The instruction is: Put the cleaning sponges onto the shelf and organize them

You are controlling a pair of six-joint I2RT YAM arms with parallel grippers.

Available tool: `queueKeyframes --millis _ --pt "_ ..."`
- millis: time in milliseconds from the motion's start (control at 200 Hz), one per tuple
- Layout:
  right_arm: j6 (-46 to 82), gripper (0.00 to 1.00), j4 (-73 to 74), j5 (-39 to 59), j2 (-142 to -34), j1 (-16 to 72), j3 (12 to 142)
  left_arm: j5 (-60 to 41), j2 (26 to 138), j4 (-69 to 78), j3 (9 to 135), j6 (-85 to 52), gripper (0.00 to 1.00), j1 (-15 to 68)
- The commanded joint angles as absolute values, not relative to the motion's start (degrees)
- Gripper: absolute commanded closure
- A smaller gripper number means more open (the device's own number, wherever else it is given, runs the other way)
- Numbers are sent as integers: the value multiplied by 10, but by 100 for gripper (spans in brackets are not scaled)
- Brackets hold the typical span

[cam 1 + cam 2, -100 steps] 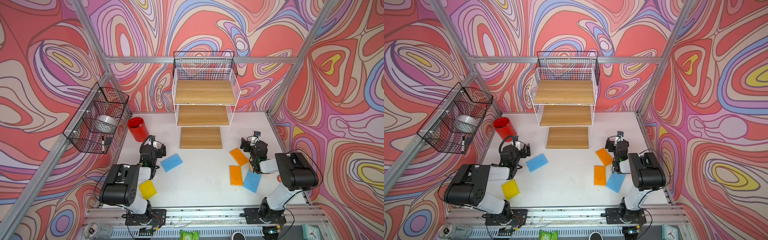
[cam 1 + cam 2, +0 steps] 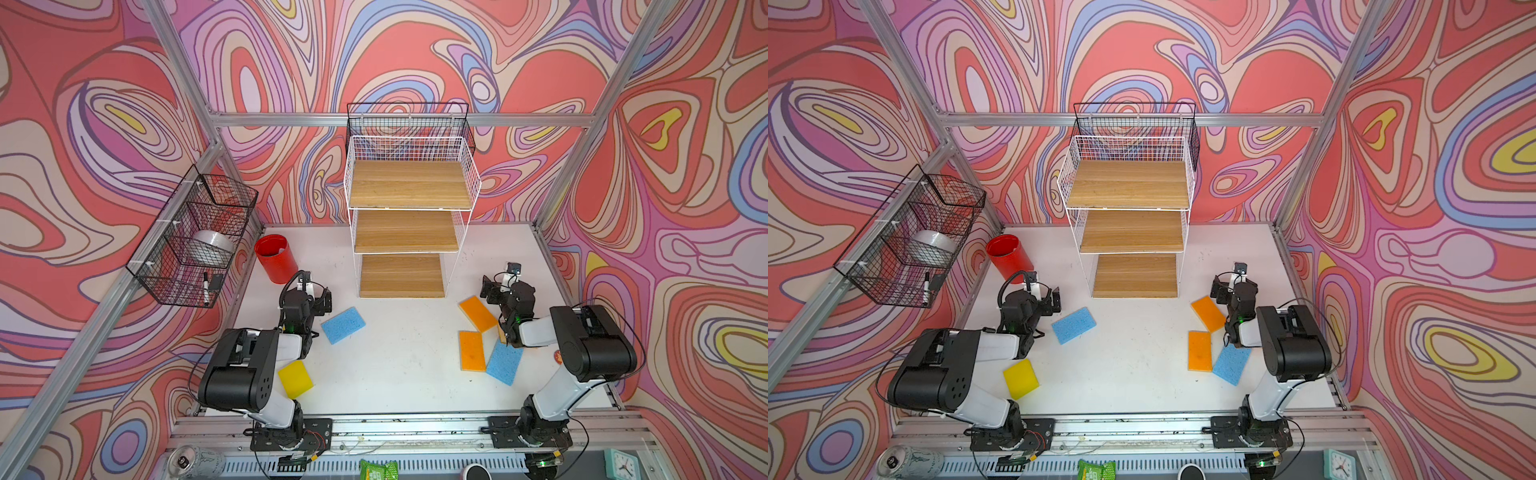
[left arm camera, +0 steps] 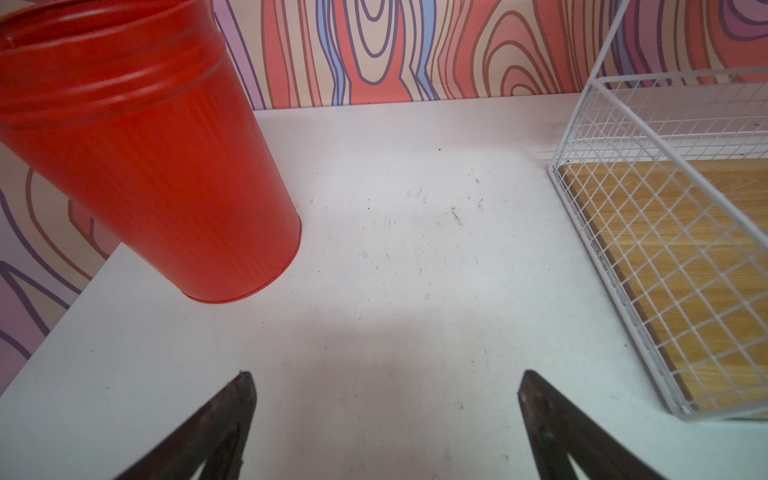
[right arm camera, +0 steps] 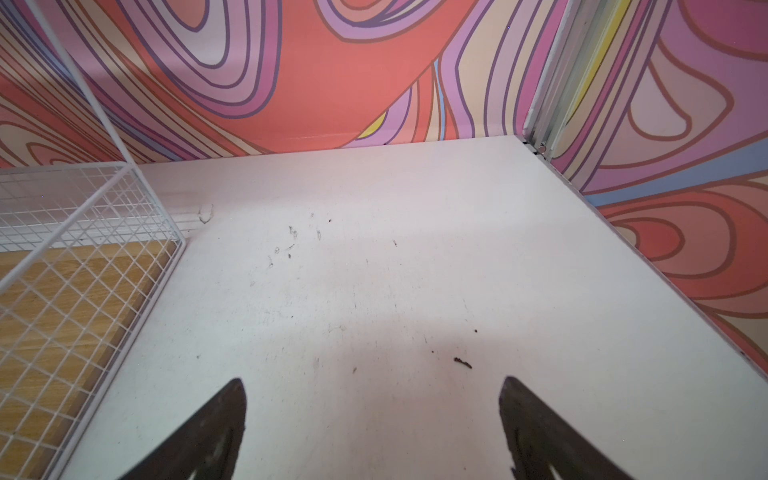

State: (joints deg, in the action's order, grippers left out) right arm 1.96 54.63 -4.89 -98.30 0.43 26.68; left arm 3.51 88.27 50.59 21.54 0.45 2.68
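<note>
Wood on all three tiers of the shelf point(image 2: 407, 185) lies bare, so I judge the job at its very start, with a first sponge to be chosen. My left gripper point(image 3: 386, 382) and right gripper point(image 4: 374, 386) both gape wide and empty. They sit low over the bench point(image 2: 399, 374) on either side of the bottom tier, arms folded, pointing at the rear edge. A blue sponge point(image 2: 343, 324) lies just beside my left gripper and a yellow sponge point(image 2: 295, 378) nearer the front left corner. Two orange sponges point(image 2: 478, 313) and a second blue sponge point(image 2: 505, 361) cluster toward the right edge. Next, my left wrist should turn and tip down over that blue sponge.
</note>
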Motion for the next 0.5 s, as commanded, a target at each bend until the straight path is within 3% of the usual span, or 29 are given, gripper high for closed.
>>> queueKeyframes --millis 0,496 --pt "16 2 542 -46 -981 2 271 40 883 520 210 15 0 27" --pt "19 2 536 -42 -982 2 275 33 883 499 221 0 0 13"
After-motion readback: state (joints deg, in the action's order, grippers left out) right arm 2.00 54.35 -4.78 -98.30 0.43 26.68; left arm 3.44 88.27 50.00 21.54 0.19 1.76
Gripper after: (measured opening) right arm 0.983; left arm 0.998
